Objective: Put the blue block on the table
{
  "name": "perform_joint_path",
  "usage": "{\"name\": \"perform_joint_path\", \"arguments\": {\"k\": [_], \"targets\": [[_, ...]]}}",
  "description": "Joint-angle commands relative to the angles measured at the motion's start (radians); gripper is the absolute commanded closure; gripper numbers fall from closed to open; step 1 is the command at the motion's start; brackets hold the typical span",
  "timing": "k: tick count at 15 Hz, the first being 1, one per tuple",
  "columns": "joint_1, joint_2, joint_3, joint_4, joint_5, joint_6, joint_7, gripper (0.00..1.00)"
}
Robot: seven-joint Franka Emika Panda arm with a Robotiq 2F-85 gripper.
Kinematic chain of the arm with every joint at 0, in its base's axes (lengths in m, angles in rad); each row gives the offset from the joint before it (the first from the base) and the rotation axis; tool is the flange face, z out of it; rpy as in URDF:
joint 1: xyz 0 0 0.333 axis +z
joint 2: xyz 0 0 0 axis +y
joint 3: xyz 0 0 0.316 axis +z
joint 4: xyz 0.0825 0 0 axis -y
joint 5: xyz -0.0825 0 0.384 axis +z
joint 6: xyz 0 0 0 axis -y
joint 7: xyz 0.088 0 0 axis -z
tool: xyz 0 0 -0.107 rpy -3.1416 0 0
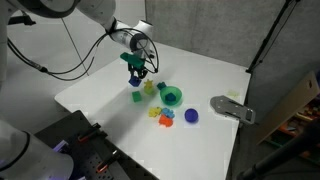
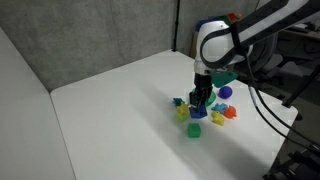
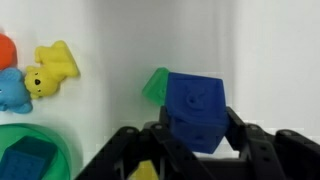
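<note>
The blue block (image 3: pixel 196 108) sits tilted between my gripper's (image 3: pixel 197 120) two black fingers, which press on both of its sides. In both exterior views the gripper (image 1: pixel 137 80) (image 2: pixel 200 108) points down at a slight tilt over the white table (image 1: pixel 100 95) (image 2: pixel 120 110), with the blue block (image 1: pixel 136 97) (image 2: pixel 195 130) at its tips, well above the tabletop. A small green block (image 3: pixel 155 85) lies on the table below it.
A teal bowl (image 1: pixel 172 96) (image 3: pixel 30 155) stands close by, with a blue piece inside it. Yellow, orange and small blue pieces (image 3: pixel 40 72) (image 1: pixel 165 118) lie beside it, and a rounded dark-blue object (image 1: pixel 191 116). A grey object (image 1: pixel 232 108) lies near the table edge.
</note>
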Motion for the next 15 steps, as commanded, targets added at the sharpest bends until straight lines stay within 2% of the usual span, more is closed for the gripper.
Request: {"name": "perform_joint_path", "arguments": {"k": [1, 15], "targets": [[-0.007, 0.024, 0.002, 0.011, 0.008, -0.052, -0.013, 0.71], [-0.022, 0.162, 0.004, 0.113, 0.01, -0.147, -0.047, 0.71]]}}
